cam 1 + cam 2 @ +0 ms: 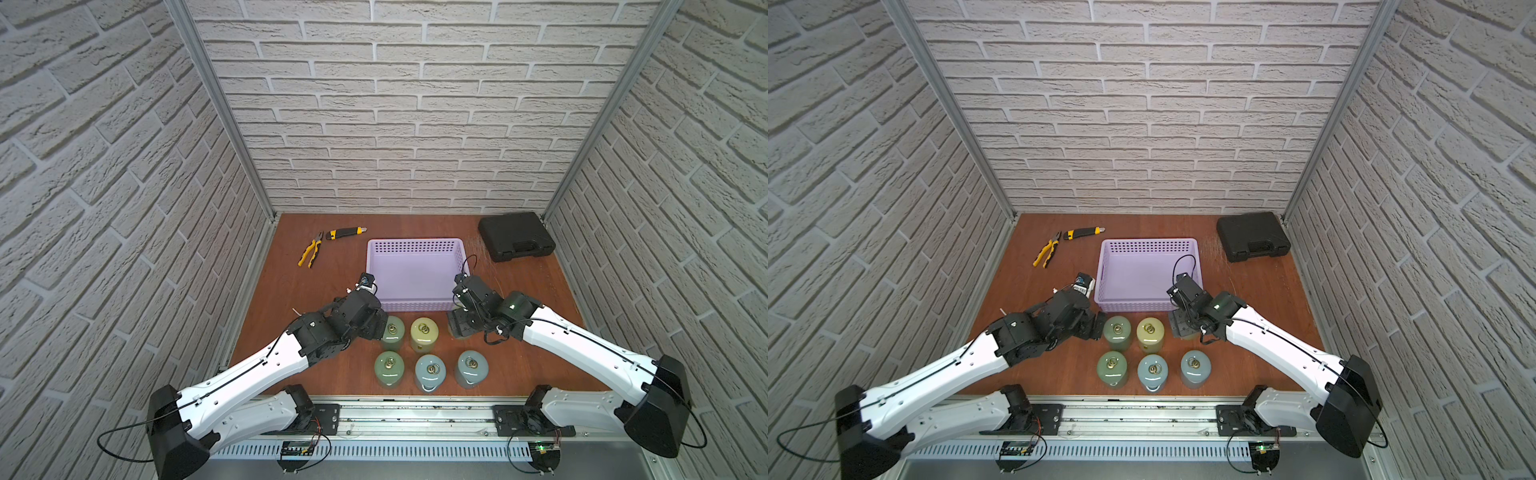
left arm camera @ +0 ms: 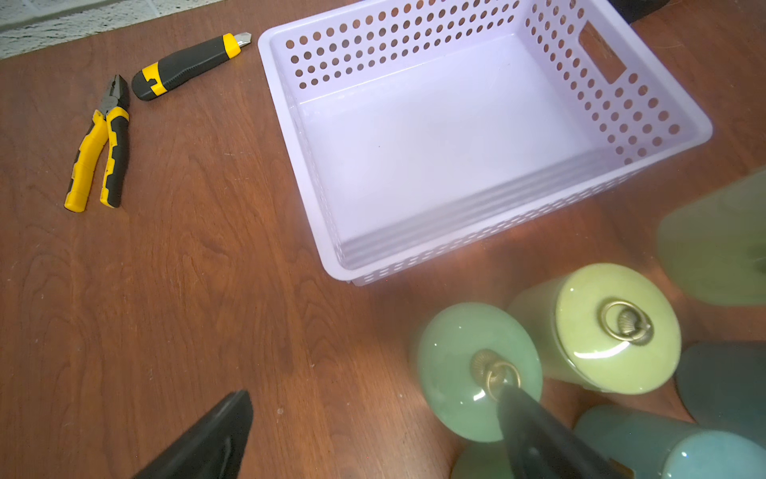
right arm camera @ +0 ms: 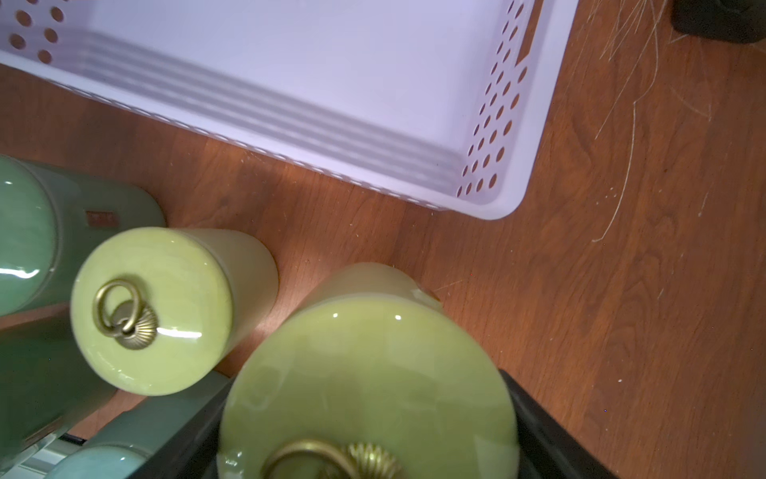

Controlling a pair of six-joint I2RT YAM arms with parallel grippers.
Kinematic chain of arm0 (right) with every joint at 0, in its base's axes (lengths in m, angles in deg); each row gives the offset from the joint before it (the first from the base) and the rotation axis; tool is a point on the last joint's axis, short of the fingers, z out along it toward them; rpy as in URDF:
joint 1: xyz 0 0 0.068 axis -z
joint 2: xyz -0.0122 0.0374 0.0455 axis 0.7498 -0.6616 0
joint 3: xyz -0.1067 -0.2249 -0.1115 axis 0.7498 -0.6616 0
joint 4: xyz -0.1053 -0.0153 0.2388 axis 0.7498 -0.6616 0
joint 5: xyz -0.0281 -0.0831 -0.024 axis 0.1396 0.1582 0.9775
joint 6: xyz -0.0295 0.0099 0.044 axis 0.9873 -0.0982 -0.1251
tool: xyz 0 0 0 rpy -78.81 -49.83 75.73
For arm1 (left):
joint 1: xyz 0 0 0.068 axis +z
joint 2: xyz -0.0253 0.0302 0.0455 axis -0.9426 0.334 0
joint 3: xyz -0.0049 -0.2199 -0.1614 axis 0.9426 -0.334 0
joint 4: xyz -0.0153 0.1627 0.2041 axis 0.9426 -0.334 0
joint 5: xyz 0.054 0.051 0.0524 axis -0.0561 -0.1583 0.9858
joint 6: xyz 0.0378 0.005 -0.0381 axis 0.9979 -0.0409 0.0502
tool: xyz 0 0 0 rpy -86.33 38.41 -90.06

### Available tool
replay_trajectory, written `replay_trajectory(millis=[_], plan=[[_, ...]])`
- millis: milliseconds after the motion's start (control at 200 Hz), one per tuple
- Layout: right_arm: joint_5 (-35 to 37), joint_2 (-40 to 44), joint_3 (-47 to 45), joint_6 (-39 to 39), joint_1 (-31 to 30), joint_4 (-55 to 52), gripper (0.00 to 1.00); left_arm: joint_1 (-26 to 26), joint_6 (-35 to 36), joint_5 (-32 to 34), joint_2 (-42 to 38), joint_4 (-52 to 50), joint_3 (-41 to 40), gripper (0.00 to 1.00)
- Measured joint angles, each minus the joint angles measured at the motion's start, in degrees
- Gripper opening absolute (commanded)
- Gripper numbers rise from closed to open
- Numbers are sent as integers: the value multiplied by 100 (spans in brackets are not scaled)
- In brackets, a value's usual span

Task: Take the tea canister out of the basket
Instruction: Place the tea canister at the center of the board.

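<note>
Tea canister (image 3: 369,373) clamped in right gripper (image 3: 367,414), five o'clock of basket (image 3: 534,124): set down upright, release slowly; left gripper (image 2: 375,396) apart.

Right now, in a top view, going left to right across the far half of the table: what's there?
pliers → utility knife → lavender basket → black case

Lavender perforated basket (image 1: 413,247); yellow-green tea canister (image 3: 369,373); black case (image 1: 515,237)

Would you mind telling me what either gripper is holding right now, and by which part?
The right gripper clasps the yellow-green canister by its upper sides; the left gripper holds nothing.
</note>
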Motion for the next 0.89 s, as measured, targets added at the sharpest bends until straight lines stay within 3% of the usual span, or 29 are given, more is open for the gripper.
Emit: replay_trajectory(millis=[895], plan=[[-9,-319,-546,-605,0,925,45,2,-2,164,-179,-11,0,98]])
